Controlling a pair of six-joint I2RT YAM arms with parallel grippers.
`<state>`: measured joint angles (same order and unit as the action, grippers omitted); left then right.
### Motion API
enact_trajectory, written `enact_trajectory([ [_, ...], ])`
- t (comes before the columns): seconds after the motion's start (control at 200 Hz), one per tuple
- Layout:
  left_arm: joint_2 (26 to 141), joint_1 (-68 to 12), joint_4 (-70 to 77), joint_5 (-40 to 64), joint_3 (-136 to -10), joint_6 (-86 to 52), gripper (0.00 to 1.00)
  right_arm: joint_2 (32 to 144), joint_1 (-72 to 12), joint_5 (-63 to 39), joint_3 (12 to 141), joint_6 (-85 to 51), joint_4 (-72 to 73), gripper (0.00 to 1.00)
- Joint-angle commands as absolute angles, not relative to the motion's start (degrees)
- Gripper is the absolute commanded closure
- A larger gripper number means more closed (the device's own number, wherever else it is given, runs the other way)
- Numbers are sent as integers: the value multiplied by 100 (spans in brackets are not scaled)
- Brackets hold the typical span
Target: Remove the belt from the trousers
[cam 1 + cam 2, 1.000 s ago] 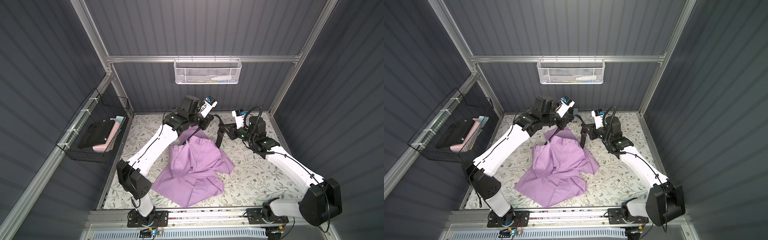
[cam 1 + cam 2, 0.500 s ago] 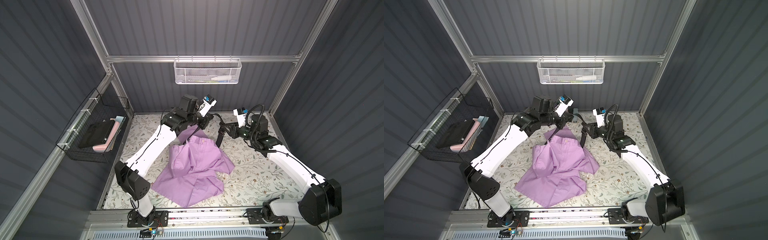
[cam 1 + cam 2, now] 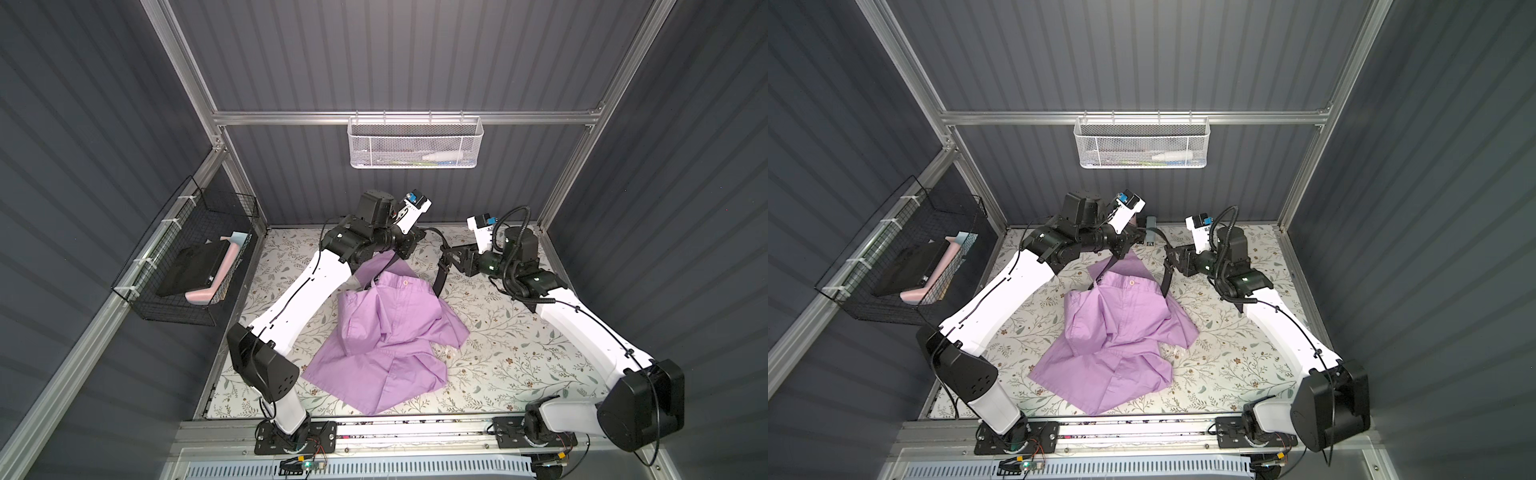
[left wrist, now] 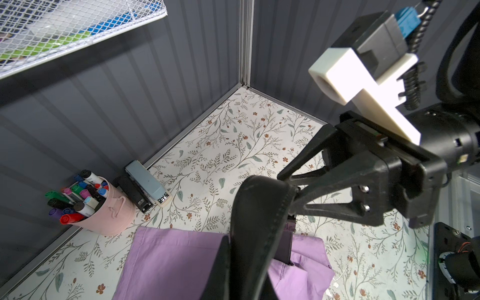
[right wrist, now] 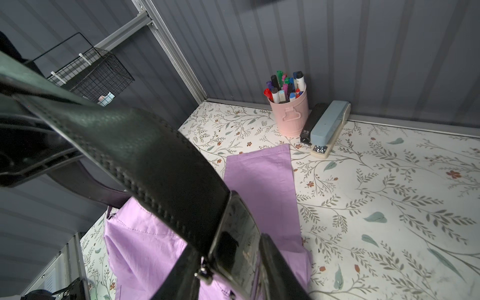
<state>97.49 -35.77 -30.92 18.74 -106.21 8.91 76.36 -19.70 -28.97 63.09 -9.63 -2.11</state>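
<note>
- Dark grey ribbed wall panels [image 3: 374,62] on silver aluminium rails [image 3: 291,117] box in one flat table cover [image 3: 519,345], white and printed with grey-green leaf sprigs and small rust flowers.
- Writing: small white marks sit on the end of the long black stapler-like block [image 5: 313,119] and on a black tag at the nose of the grey-blue stapler on a cream base [image 5: 328,122]. Both are too small to read.
- Counts: two white-and-black arms, two grippers, one belt, one pair of trousers, one pink metal bucket [image 5: 291,117], two wall baskets. The coloured marker pens [image 5: 283,85] in the bucket are packed too tightly to count.
- Left gripper [image 3: 1121,249]: jaws together, clamped on the long black grained belt with stitched edges [image 5: 142,155].
- Right gripper [image 4: 288,188]: jaws stand apart, with the belt bent over at the fingertips.
- From the left gripper the belt arches across to the right gripper. Its dark glossy rectangular buckle [image 5: 233,246] hangs just beneath the right gripper, and a thin stretch drops from the left gripper to the waistband.
- Thin lilac cloth trousers [image 3: 386,332] lie crumpled beneath and behind both grippers, towards the arm bases. One part lies flat on the table below the left gripper, and one small round button [image 3: 405,282] shows below and between the two grippers.
- Bucket, block and stapler stand together beyond the left gripper, at the back wall.
- White mesh basket [image 3: 415,145] hangs on the back wall high above both grippers. Black wire basket [image 3: 178,309] hangs on the side wall, well apart from the left gripper.
</note>
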Motion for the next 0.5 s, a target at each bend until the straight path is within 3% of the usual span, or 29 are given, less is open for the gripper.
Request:
enact_trajectory([
  [0.0, 9525, -3551, -2848, 2074, -10810, 703, 100, 7659, -1924, -2782, 6525, -897, -367, 61],
  [0.495, 9791, -3551, -2987, 1964, -10959, 738, 100, 7849, -2135, -2522, 6915, -703, -675, 58],
])
